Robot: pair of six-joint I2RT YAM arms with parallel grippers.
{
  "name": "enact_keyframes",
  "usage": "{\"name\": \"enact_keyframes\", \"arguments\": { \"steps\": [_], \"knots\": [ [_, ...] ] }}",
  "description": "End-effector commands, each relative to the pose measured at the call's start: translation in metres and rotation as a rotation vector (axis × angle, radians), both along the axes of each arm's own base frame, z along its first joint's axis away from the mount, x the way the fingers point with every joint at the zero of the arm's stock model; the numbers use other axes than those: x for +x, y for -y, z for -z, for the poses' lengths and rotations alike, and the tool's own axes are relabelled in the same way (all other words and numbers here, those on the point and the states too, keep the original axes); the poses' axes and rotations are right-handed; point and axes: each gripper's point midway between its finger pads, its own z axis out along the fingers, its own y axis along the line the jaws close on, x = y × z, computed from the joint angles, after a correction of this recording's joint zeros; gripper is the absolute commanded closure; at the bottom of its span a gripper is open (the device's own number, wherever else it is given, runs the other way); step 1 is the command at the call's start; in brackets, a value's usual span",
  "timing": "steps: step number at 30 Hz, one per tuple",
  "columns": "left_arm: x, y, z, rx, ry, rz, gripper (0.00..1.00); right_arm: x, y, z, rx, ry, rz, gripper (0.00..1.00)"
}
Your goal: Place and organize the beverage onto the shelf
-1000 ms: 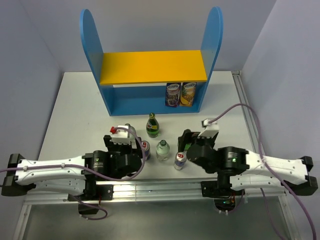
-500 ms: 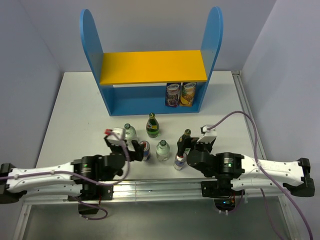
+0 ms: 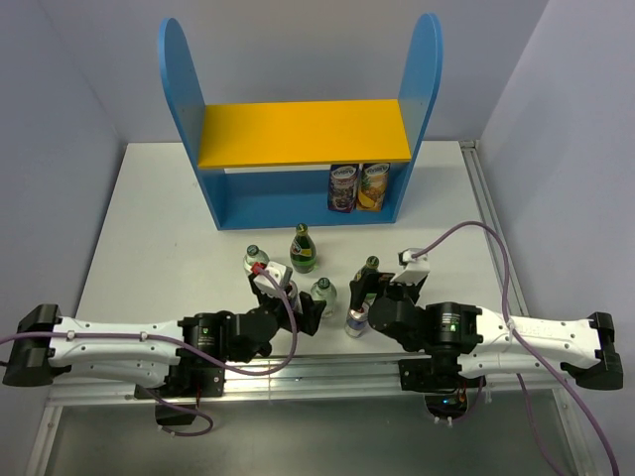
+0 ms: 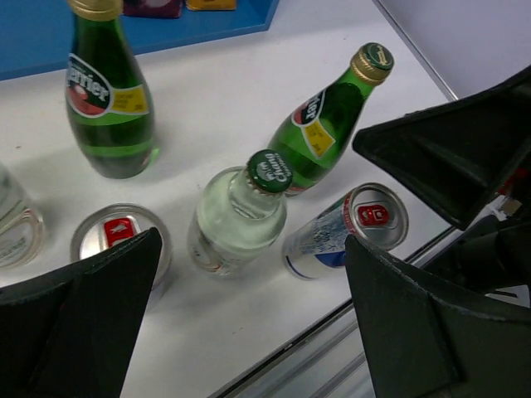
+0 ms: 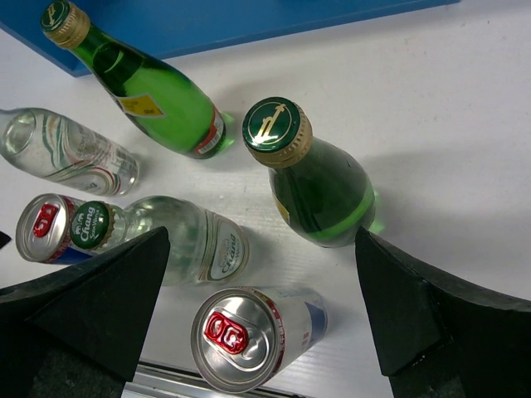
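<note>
The blue shelf (image 3: 189, 109) with its yellow upper board stands at the back. Six drinks stand in a cluster in front: two clear bottles (image 3: 256, 260) (image 3: 322, 293), two green bottles (image 3: 303, 248) (image 3: 369, 268), and two cans (image 3: 355, 319) (image 4: 120, 240). My left gripper (image 3: 298, 309) is open and empty above the middle clear bottle (image 4: 241, 211), with a can on either side below it. My right gripper (image 3: 365, 297) is open and empty above the right can (image 5: 249, 336), next to a green bottle (image 5: 319, 178).
Two fruit-printed containers (image 3: 344, 186) (image 3: 374, 186) stand at the right end of the shelf's lower tier. A metal rail (image 3: 327, 372) runs along the table's near edge. Grey walls close in both sides.
My left gripper has swung right, from beside the left clear bottle to over the middle bottle and cans. My right gripper moved down slightly, then held still. No drink has moved.
</note>
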Motion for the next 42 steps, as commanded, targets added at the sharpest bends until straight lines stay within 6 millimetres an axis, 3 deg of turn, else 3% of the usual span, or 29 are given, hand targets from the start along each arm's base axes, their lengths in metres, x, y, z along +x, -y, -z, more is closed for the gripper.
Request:
{"name": "enact_keyframes", "arguments": {
  "steps": [1,10,28,32,35,37,41,42],
  "knots": [
    [-0.005,0.019,-0.009,-0.043,0.025,0.056,0.01,0.005,0.008,-0.003,0.04,0.025,0.062,0.0],
    [0.008,0.034,0.004,0.007,0.059,-0.018,0.01,0.003,0.017,0.002,0.06,0.026,0.061,0.0],
    [0.042,0.055,0.02,0.072,0.128,-0.092,0.02,-0.002,0.015,0.018,0.075,0.007,0.023,0.0],
    [0.047,0.059,0.021,0.079,0.131,-0.099,0.1,-0.002,0.014,0.018,0.085,0.011,0.019,0.0],
    [0.048,0.061,0.019,0.075,0.133,-0.104,0.23,-0.002,0.014,0.018,0.088,0.013,0.016,0.0],
    [0.049,0.063,0.017,0.073,0.134,-0.107,0.33,-0.002,0.014,0.018,0.088,0.013,0.016,0.0],
    [0.051,0.067,0.021,0.089,0.13,-0.119,0.69,-0.002,0.014,0.018,0.093,0.015,0.016,0.0],
    [0.052,0.068,0.02,0.092,0.129,-0.124,0.72,-0.002,0.014,0.018,0.095,0.015,0.013,0.0]
  ]
}}
